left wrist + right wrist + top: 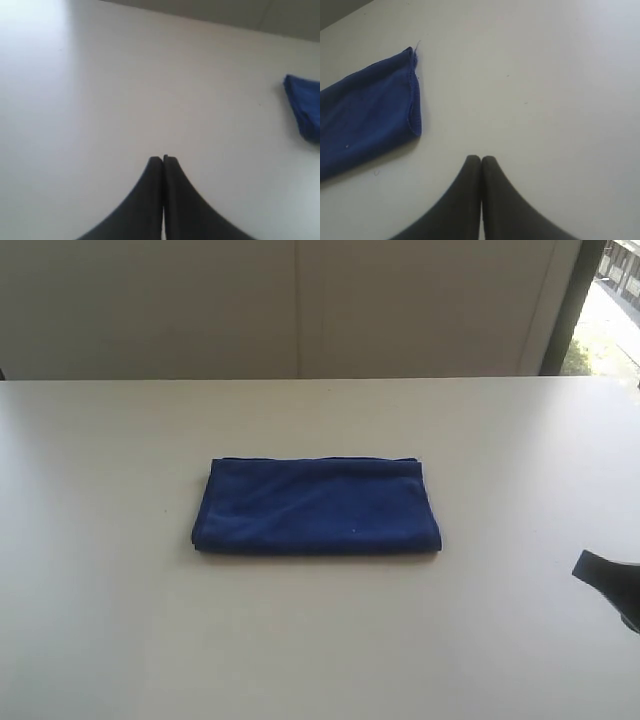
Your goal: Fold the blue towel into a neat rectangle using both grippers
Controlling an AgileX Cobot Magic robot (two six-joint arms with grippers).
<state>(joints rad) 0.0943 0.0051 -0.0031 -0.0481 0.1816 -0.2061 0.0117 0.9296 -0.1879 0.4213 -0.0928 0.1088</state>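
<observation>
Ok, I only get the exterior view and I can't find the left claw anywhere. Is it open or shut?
Observer: The left claw is shut, with nothing in it.
Operator: Is it touching the towel?
Observer: No. It is over bare table; only a corner of the towel shows in its camera, apart from it.
Operator: And that black bit on my right?
Observer: That belongs to the right claw, which is shut and empty too, apart from the towel's short end.
</observation>
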